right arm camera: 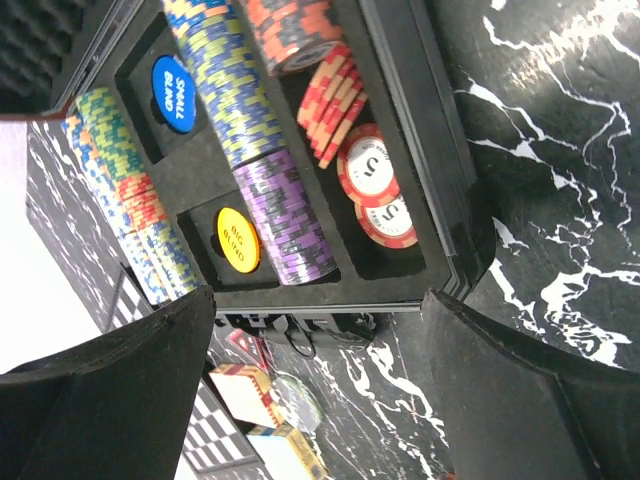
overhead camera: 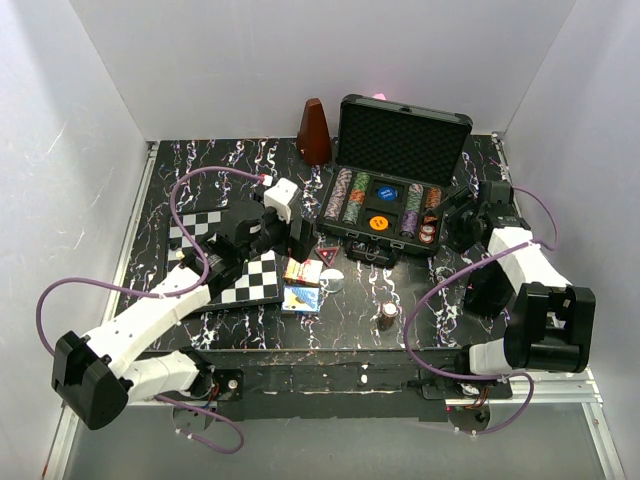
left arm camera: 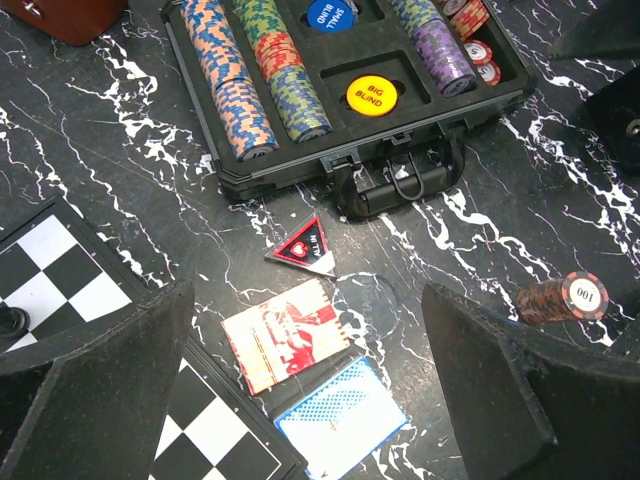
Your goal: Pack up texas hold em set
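1. Fingers (left arm camera: 100,390) of the left gripper (left arm camera: 308,295) are spread and empty above the card boxes (left arm camera: 285,345), mid-bench.
2. The right gripper (right arm camera: 320,300) is likewise spread and empty, over the case (overhead camera: 404,140), which lies open at the far edge, right of centre.
3. A chip stack (overhead camera: 388,315) lies toward the near edge.

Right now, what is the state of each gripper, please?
Left gripper: open, holding nothing.
Right gripper: open, holding nothing.
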Controlling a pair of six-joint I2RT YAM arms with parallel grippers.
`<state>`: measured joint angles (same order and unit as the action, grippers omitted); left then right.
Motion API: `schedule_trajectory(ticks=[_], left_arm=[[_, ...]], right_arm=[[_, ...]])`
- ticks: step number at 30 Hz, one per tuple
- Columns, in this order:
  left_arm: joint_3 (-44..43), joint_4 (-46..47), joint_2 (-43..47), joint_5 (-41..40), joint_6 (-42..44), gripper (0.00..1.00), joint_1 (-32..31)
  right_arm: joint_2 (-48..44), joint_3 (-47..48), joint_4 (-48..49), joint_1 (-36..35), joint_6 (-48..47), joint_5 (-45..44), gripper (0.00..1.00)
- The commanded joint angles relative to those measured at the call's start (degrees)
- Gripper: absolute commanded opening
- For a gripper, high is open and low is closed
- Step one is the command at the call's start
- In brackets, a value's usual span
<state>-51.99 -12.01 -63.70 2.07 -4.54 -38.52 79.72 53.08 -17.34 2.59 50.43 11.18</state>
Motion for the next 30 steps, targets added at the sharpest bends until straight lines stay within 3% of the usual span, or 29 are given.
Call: schedule_trajectory(ticks=[1,8,22,30], left_arm=[[0.7,2.3,-0.8,0.7,0.6,0.98,1.2],[0.7,2.7,-1.4,0.7,0.9,0.98,2.0],[0.7,3.0,-1.2,1.4,1.0,0.98,2.9],[0.8,3.0,-1.3,1.5,1.2,0.98,3.0]], right_arm=[[-0.6,-1.2,5.0,-1.0,7.5,-4.1,0.9],[4.8,2.4,5.5,-4.5,9.6,-5.4,0.89],[8.2,2.4,4.9,-8.7,16.0,-18.7,0.88],[11.2,2.3,7.1,-8.9,17.0,-19.7,0.88]])
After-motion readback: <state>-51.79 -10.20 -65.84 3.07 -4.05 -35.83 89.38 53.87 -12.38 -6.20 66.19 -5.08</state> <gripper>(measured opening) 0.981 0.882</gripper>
